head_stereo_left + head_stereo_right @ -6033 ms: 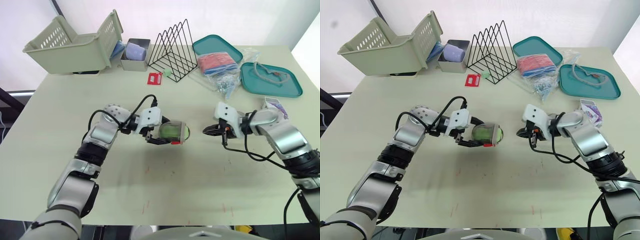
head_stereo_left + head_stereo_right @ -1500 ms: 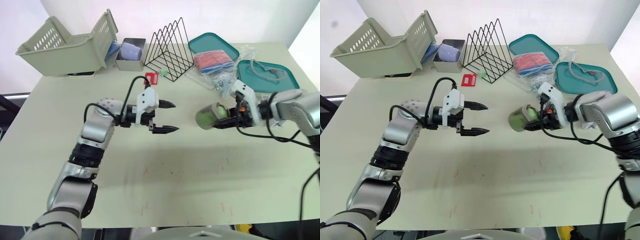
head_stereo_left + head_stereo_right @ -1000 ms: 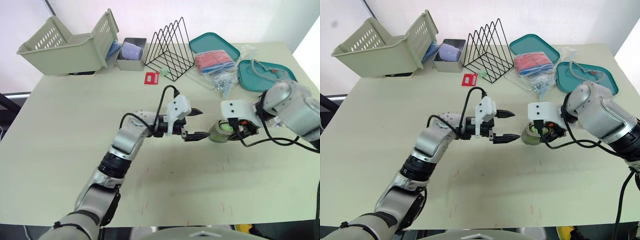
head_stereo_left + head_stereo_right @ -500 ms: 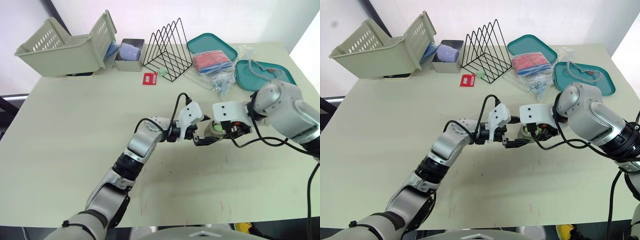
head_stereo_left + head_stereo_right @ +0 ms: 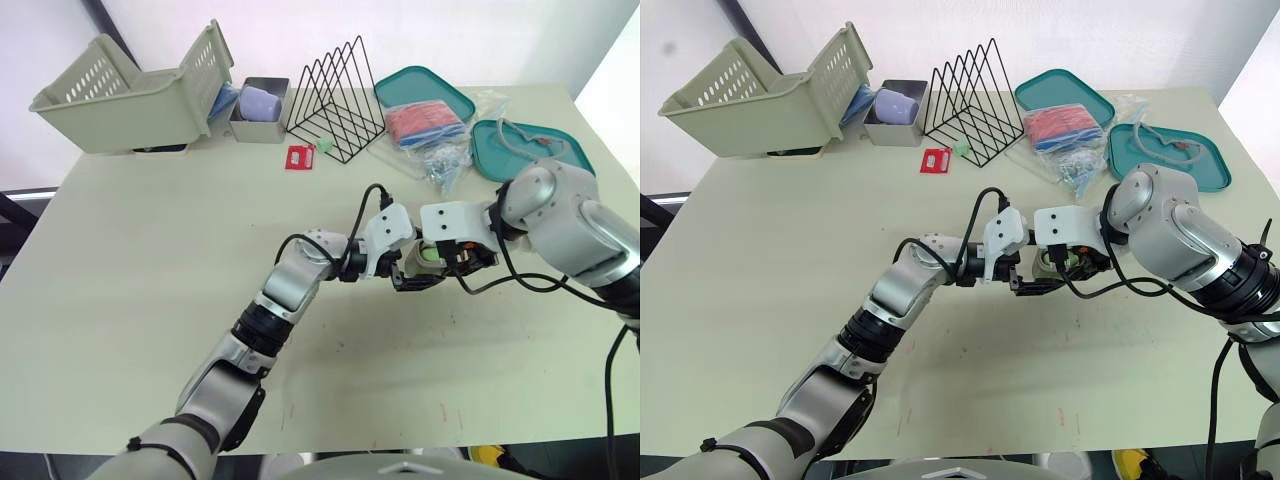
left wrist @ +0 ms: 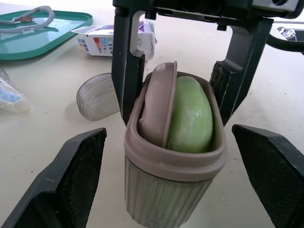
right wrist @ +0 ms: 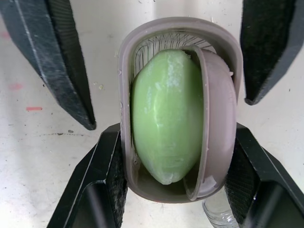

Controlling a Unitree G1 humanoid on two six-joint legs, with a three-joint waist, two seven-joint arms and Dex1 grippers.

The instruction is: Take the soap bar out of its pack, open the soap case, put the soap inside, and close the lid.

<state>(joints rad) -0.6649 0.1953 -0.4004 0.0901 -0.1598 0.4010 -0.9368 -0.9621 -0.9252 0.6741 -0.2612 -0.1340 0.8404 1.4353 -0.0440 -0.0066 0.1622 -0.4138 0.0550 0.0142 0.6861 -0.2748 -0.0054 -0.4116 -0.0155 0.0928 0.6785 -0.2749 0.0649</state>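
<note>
**Soap bar sitting in the open case, lid not yet on**

Soap bar [image 7: 164,123], green and out of its pack, is standing on end inside the soap case [image 6: 171,204], beside a brown inner tray [image 6: 154,109]. The right gripper [image 7: 175,156] is clamping the case by its two long sides with the mouth turned up. I judge this grip is presenting the opening upward, at a slant to the other arm. The left gripper [image 6: 171,156] is spreading its fingers wide to either side of the case without touching it, probably lining up to seat the soap or steady the case.

The clear lid [image 6: 97,97] is lying on the table just beyond the case, so the closing step is not yet done. The soap pack [image 6: 114,38] is lying farther off, near a teal tray [image 6: 42,26].

The table [image 5: 150,250] is showing a pale, matt top, and the case is being held right of its middle. A basket [image 5: 130,95] and a wire rack [image 5: 335,95] are sitting along the far edge. A white wall is rising behind.
</note>
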